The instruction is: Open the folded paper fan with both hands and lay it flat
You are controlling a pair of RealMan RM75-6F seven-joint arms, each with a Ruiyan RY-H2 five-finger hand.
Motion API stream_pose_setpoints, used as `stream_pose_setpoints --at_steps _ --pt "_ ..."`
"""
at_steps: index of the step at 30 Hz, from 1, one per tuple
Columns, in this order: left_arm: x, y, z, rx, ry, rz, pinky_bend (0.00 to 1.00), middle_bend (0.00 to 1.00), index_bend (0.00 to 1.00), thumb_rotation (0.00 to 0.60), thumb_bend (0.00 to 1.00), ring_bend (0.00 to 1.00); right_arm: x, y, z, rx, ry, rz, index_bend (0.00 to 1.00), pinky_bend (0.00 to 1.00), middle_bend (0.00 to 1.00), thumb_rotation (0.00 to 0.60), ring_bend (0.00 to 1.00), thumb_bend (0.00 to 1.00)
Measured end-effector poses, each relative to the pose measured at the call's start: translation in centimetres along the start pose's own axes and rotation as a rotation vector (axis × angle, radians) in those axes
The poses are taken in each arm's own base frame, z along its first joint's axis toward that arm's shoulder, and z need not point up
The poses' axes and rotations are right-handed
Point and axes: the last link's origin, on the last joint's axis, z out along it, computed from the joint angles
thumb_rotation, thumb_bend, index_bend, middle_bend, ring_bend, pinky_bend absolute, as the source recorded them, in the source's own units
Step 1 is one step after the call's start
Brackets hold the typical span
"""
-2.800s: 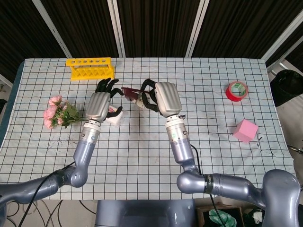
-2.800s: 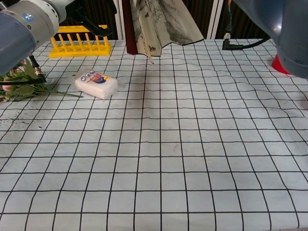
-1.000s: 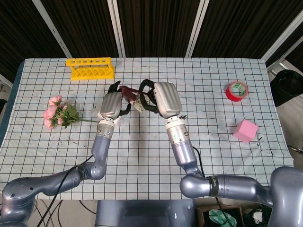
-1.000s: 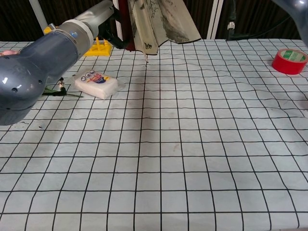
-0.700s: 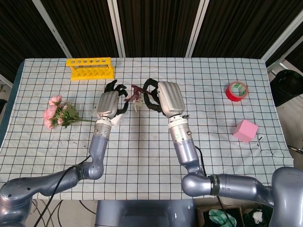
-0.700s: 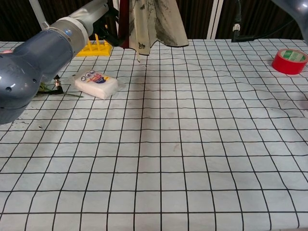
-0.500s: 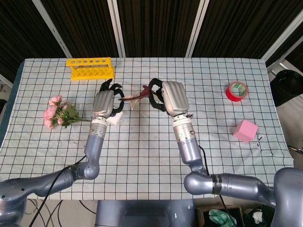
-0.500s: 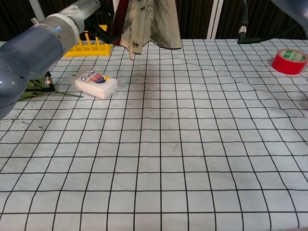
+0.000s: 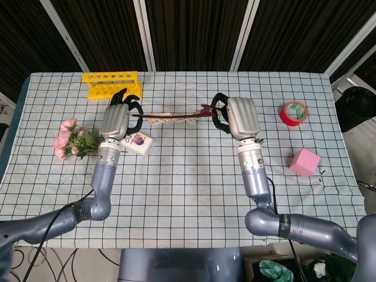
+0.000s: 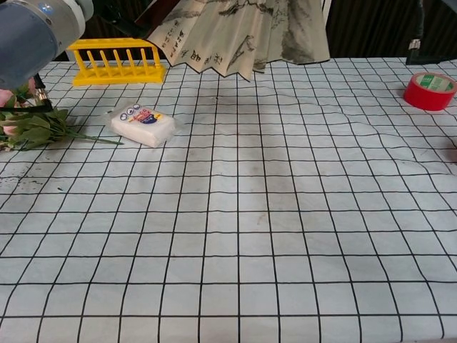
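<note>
The paper fan [image 9: 171, 118] hangs spread wide in the air between my two hands, seen edge-on from the head view as a thin dark-red and cream strip. In the chest view the fan [image 10: 235, 36] shows its cream pleated face with ink painting and writing, hanging above the table's far half. My left hand [image 9: 116, 120] grips the fan's left end. My right hand [image 9: 239, 117] grips its right end by the dark-red guard. My right hand is above the chest view's top edge; my left forearm [image 10: 32, 32] and the left hand's black fingers show there.
A white wrapped packet [image 9: 136, 143] lies under the fan's left end. Pink flowers [image 9: 71, 140] lie at the left, a yellow rack [image 9: 112, 85] at the far left. A red tape roll [image 9: 294, 113] and a pink block [image 9: 304, 162] sit at the right.
My hands have drawn apart, the left going left and the right going right. The fan has spread from a narrow, mostly folded bundle into a wide span.
</note>
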Motion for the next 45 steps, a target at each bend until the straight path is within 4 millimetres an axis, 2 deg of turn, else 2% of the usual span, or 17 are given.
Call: stream_pose_setpoints --at_steps 12,20,29,45 --pt "2.0 -0.8 -0.4 0.009 0.027 0.005 0.08 0.25 0.65 0.600 0.45 0.00 1.6 3.4 -0.4 -0.033 0.034 -0.074 0.90 0.96 0.98 0.600 1.00 0.61" --pt "2.5 -1.3 -0.7 0.015 0.028 0.006 0.08 0.25 0.65 0.600 0.45 0.00 2.1 5.3 -1.3 -0.032 0.045 -0.140 0.90 0.96 0.98 0.600 1.00 0.61" --pt "2.0 -1.5 -0.8 0.018 0.019 0.006 0.08 0.25 0.65 0.600 0.45 0.00 2.1 7.3 -2.5 -0.047 0.052 -0.171 0.90 0.96 0.98 0.600 1.00 0.61" --pt "0.1 -0.9 -1.4 -0.004 -0.015 0.010 0.08 0.25 0.65 0.600 0.45 0.00 1.3 10.0 -4.7 -0.081 0.025 -0.190 0.90 0.96 0.98 0.600 1.00 0.61"
